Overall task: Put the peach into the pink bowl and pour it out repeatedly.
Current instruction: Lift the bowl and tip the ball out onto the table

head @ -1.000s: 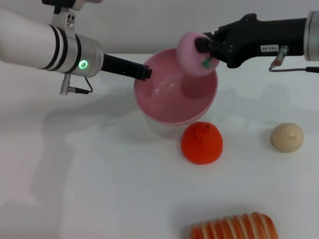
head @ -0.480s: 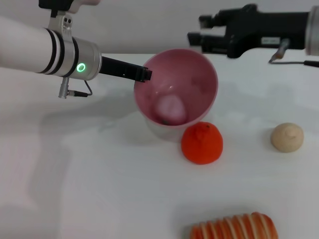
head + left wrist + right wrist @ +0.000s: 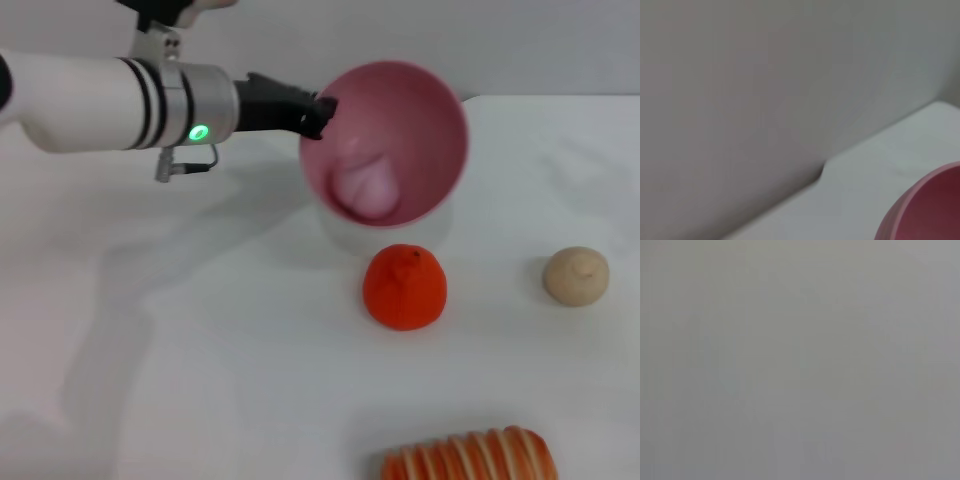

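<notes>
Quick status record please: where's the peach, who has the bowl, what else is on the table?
peach: inside the pink bowl, low against its inner wall
pink bowl: lifted off the table, tilted with its mouth toward the camera
left tool: shut on the pink bowl's rim
right tool: not in view
orange-red fruit: on the table below the bowl
beige ball: on the table, robot's right
striped item: near edge, partly cut off

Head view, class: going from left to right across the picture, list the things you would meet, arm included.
Left arm → left gripper on the rim → pink bowl holding the peach → orange-red fruit → beige lumpy ball.
</notes>
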Tool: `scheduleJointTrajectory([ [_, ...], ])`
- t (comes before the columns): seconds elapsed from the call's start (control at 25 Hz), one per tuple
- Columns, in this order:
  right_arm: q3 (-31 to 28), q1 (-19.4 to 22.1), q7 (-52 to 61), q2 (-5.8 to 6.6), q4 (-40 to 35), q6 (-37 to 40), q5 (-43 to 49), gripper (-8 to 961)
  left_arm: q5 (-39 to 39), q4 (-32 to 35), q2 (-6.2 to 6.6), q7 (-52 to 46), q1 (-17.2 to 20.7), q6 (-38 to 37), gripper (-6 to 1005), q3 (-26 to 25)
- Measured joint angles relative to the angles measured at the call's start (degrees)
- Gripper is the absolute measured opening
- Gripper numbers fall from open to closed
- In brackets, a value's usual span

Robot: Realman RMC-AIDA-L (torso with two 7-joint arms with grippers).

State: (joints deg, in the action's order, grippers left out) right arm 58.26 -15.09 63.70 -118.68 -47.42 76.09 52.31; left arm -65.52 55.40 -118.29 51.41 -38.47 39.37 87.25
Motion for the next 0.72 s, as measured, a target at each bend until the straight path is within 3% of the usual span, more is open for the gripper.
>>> scheduleJointTrajectory([
  [0.2,-5.58,0.58,-13.32,0.00,13.55,5.51,-10.19,474,-7.44,0.81,-0.15,7.22,1.15,-11.18,46,9.77],
  [0.28,-7.62,0.33,-15.38,0.06,16.44,5.69,-11.12,473,-7.44,0.81,-0.15,7.22,1.15,-11.18,46,9.77],
  [0.32,-8.66,0.21,-16.04,0.05,17.51,5.61,-11.23,473,-11.26,2.58,-0.20,10.30,2.22,-20.79,46,18.02],
  [0.4,-10.97,0.03,-16.78,0.07,18.83,5.50,-11.31,472,-12.17,4.75,-0.27,11.35,2.73,-31.06,46,27.18],
  [0.72,-20.37,0.02,-17.21,0.04,19.65,5.79,-11.43,468,-10.96,6.32,-0.26,11.32,4.91,-52.16,47,41.80],
])
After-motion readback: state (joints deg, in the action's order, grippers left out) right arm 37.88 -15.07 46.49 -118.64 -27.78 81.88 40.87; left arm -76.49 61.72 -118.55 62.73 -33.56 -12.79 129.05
